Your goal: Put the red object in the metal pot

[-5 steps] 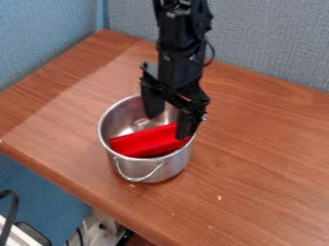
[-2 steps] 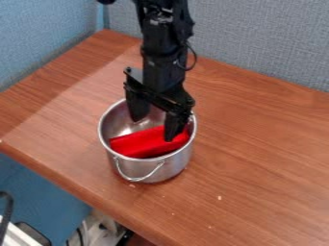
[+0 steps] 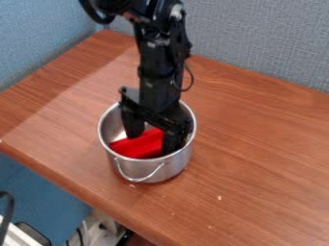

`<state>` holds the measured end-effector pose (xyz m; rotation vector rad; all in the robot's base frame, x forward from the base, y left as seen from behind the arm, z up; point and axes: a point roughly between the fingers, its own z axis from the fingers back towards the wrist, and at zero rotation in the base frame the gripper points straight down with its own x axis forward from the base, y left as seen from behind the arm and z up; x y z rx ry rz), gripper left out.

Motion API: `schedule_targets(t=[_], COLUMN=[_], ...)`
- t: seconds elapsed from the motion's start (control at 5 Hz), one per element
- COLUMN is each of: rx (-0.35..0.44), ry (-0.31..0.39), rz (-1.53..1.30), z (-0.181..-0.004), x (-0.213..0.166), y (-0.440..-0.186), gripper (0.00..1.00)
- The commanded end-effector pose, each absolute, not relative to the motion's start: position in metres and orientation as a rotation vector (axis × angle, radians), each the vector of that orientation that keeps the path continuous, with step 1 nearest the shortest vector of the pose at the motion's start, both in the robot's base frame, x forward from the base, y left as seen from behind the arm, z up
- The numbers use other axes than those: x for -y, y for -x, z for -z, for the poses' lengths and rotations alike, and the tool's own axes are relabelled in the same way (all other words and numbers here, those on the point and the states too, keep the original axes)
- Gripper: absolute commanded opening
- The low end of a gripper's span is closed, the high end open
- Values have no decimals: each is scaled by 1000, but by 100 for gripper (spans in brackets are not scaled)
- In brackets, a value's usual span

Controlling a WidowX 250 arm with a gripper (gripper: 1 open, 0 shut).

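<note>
Block (image 3: 141, 144) lies in pot (image 3: 180, 152), frame centre: looks stiff, light, slick; grip mid-length across narrow sides. Pincer (image 3: 148, 126) fully open, holding nothing.

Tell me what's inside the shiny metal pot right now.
Inside the shiny steel pot lies a bright red plastic block. The open black claw reaches down into the pot over it, covering part of the block and the pot's bottom.

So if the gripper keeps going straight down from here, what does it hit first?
Most likely the red object lying inside the metal pot. The gripper points down with its jaws open, already within the pot's rim; depth is hard to judge, so it could meet the pot's floor beside it instead.
</note>
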<state>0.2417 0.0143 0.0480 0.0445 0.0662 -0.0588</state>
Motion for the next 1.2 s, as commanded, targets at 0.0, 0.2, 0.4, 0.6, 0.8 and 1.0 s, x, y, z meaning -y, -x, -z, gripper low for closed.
schedule_targets(t=[0.0, 0.2, 0.4, 0.6, 0.8, 1.0], rx=[-18, -16, -11, -11, -12, 7], ry=[-52, -43, -36, -33, -30, -50], rz=[14, 64, 115, 79, 43, 72], z=[-52, -49, -48, -40, -32, -53], x=[-17, -12, -8, -10, -12, -7], y=[-241, -240, -238, -230, -223, -234], gripper=[0, 0, 0, 100, 100, 100])
